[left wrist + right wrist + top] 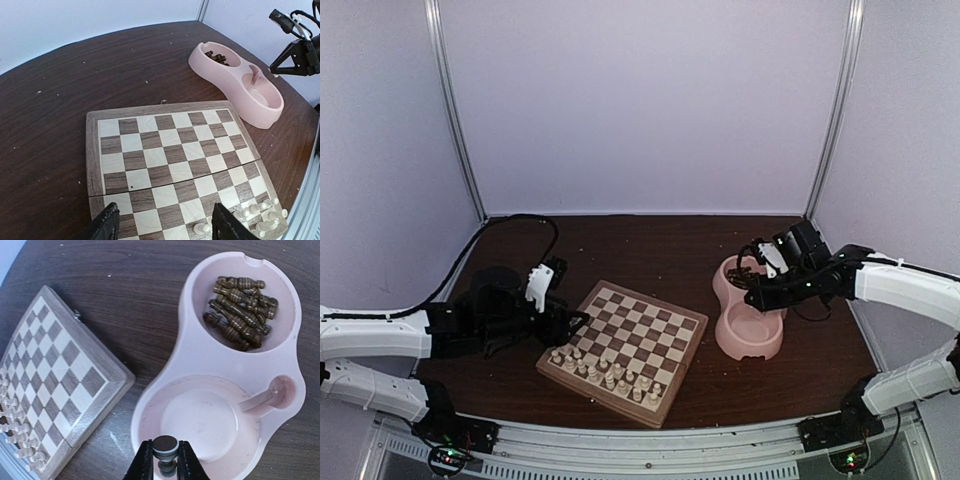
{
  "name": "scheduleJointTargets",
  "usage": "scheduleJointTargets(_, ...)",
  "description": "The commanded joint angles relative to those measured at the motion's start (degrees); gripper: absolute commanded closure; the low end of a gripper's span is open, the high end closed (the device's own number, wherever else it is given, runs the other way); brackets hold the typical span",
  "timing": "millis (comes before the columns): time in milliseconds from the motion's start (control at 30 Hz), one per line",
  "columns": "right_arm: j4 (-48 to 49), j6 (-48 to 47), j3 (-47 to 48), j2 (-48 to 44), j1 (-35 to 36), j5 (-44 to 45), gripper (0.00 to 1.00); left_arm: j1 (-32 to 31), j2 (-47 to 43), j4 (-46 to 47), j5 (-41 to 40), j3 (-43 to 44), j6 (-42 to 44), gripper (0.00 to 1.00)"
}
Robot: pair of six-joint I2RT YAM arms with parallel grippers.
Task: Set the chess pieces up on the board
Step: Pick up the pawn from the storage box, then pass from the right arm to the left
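Pinching a piece (165, 446) in right fingers (144, 462), bottom centre, over bowl (200, 360), with left fingers (106, 225) spread above board (165, 150). Could slip from shallow grip, falling into the bowl.

Satin-smooth wood on the board (650, 330), tan and brown checks, mid-brown rim. Cream chess pieces (605, 372) look like turned wood, smooth. The dark pieces (240, 310) are brown turned wood, slight gloss. Smooth plastic pink bowl (200, 360), soft sheen. Matt dark wood-grain table (75, 85), pale specks. Matt black plastic right gripper (165, 460).
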Motion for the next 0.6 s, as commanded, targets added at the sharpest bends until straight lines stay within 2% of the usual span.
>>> scheduleJointTargets(0, 2.94, 3.13, -0.56, -2.76, 4.7, -4.62, 0.92, 0.41, 0.61, 4.09, 4.51, 0.88, -1.97, 0.36)
scheduleJointTargets(133, 3.94, 4.19, 1.46, -0.68, 11.82, -1.74, 0.92, 0.41, 3.07, 4.41, 4.87, 2.21, 1.87, 0.36)
scheduleJointTargets(300, 7.56, 3.25, 5.52, 6.79, 17.39, -2.19, 0.92, 0.41, 7.01, 3.94, 8.36, 4.19, 5.92, 0.37)
scheduleJointTargets(567, 14.48, 2.31, 9.5, 14.42, 19.98, -4.11, 0.93, 0.41, 6.6, 7.05, 10.61, 2.61, 8.54, 0.37)
